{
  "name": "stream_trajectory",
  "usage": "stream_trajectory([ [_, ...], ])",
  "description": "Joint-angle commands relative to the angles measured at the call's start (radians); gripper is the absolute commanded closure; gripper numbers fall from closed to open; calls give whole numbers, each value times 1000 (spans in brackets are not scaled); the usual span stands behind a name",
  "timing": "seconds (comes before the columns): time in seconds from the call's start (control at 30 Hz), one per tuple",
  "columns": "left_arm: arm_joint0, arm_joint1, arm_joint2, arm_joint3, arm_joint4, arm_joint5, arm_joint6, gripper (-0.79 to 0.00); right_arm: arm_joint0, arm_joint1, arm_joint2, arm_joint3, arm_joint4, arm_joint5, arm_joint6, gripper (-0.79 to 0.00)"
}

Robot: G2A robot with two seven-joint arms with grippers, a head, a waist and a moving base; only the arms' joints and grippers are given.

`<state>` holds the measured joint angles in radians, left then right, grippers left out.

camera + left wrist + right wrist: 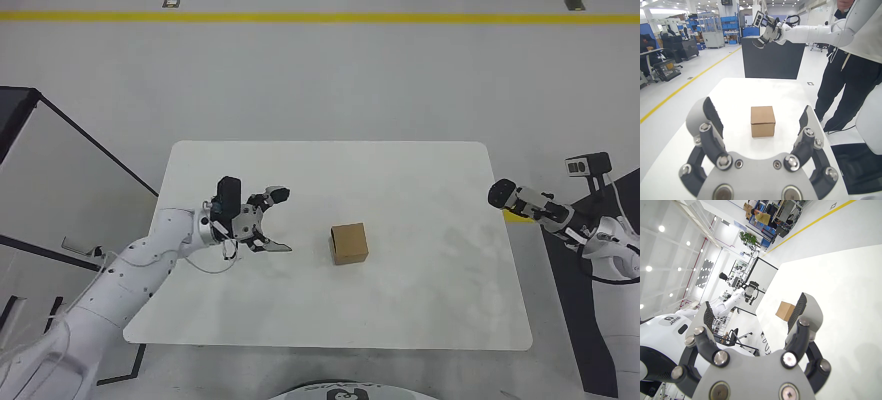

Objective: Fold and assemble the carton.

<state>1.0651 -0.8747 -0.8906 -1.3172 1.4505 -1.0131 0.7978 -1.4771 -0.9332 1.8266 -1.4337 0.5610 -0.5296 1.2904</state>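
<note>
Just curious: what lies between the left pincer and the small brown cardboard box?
Nothing: bare white tabletop separates the left pincer from the small brown cardboard box, per the left wrist view.

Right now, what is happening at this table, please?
A two-armed robot is working with a small brown carton. The carton stands near the middle of the white table. It looks folded shut, and nothing touches it. The left gripper is open, low over the table beside the carton and pointing at it, with a clear gap between them. The right gripper is also open, at the opposite edge of the table, far from the carton.
</note>
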Motion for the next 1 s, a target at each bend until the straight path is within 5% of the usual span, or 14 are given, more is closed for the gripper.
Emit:
stream_trajectory([
  [0.0,35,16,-33,-39,-2,1,-16,-785,0,0,0,0,0,0,0,-785],
  [0.13,81,37,-68,-95,-20,1,-45,-785,0,0,0,0,0,0,0,-785],
  [0.97,81,37,-68,-95,-20,1,-45,-784,0,0,0,0,0,0,0,-785],
])
